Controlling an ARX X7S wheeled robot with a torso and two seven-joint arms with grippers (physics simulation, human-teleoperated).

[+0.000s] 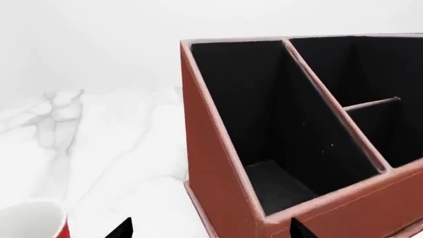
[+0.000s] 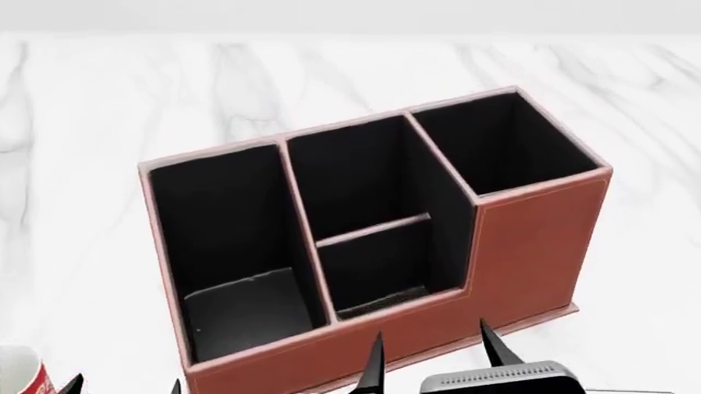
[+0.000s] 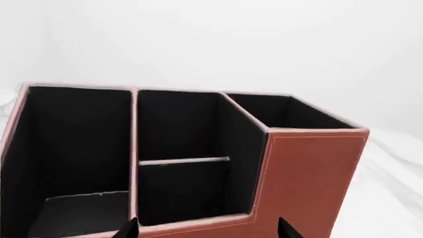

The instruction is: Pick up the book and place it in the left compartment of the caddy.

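The reddish-brown caddy (image 2: 528, 246) stands on the white marble table, its low front wall facing me. Its left compartment (image 2: 232, 246) is the long black-lined bay at the left end, and nothing lies in it. It also shows in the left wrist view (image 1: 264, 124) and the right wrist view (image 3: 73, 148). My left gripper (image 2: 123, 387) is open just in front of the caddy's left front corner (image 1: 218, 173). My right gripper (image 2: 432, 357) is open before the caddy's stepped front wall (image 3: 310, 178). Both grippers hold nothing. The book is out of view.
A white mug (image 2: 22, 373) with red print stands at the near left, beside my left gripper, and shows in the left wrist view (image 1: 33, 220). The marble table (image 2: 88, 107) stretches behind and to both sides of the caddy.
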